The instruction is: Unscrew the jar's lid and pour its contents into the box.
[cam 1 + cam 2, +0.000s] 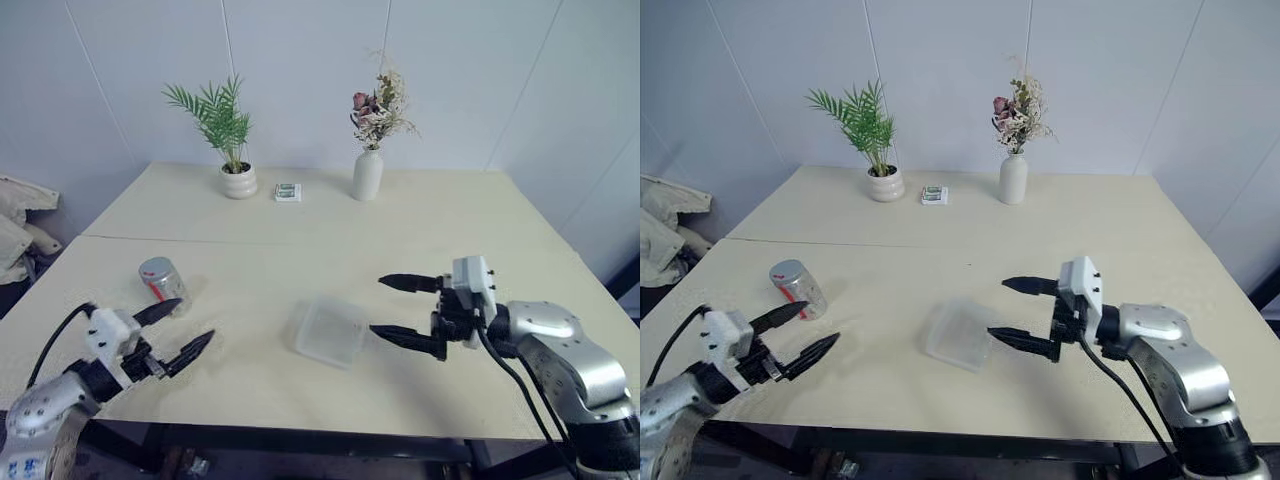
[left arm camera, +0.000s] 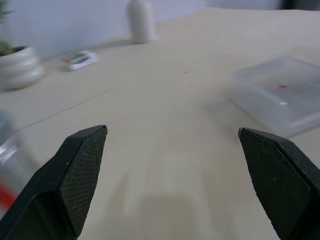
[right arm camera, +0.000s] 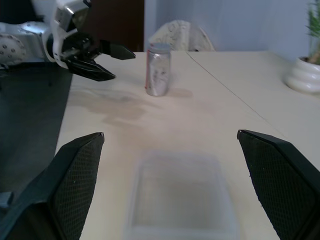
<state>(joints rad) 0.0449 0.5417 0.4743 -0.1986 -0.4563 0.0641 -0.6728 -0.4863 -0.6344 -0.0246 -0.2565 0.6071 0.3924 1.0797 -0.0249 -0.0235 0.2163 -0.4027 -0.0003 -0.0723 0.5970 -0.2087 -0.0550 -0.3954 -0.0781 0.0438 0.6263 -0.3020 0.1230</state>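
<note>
The jar (image 1: pixel 163 283) stands upright near the table's front left, small and silvery with a red mark, and its lid (image 1: pixel 155 268) is on top. Its contents cannot be made out. My left gripper (image 1: pixel 196 320) hovers open just in front of the jar and a little to its right, with nothing between its fingers (image 2: pixel 80 175). The clear, shallow box (image 1: pixel 328 331) lies at the table's front middle. My right gripper (image 1: pixel 377 305) is open just right of the box, pointing left toward it. The right wrist view shows the box (image 3: pixel 182 195) close by, with the jar (image 3: pixel 158 70) and the left gripper (image 3: pixel 124 66) beyond it.
A potted palm (image 1: pixel 238 181), a small striped carton (image 1: pixel 288 192) and a white vase (image 1: pixel 367 175) of dried flowers line the table's far side by the wall. A draped chair (image 1: pixel 20 220) stands off the left edge. A seam crosses the tabletop (image 1: pixel 300 242).
</note>
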